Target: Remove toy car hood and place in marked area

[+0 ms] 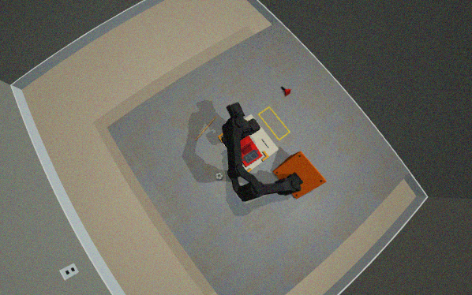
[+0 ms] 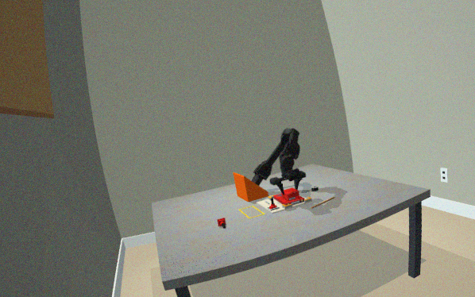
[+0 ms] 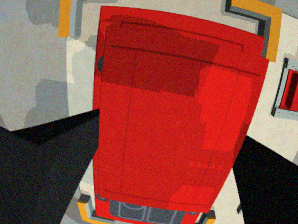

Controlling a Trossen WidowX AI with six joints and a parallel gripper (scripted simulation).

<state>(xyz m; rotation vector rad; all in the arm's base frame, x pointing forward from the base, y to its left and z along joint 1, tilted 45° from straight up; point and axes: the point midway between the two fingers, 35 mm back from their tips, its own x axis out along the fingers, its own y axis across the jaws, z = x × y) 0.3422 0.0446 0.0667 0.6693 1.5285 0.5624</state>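
The red toy car sits on a cream board between yellow corner brackets. Its red hood fills the middle of the wrist view, with the car's dark grey windows below its edge. My gripper points down and is shut on the hood, one black finger at each long side. The hood is at or just above the car; a gap under it cannot be made out. In the top view the arm hides the fingertips. The marked area, a yellow outline, is on the table beside the board and holds nothing.
The cream board also bears a small red part with a black stem. An orange wedge stands near the arm's base. A red and black piece, a thin stick and a nut lie around.
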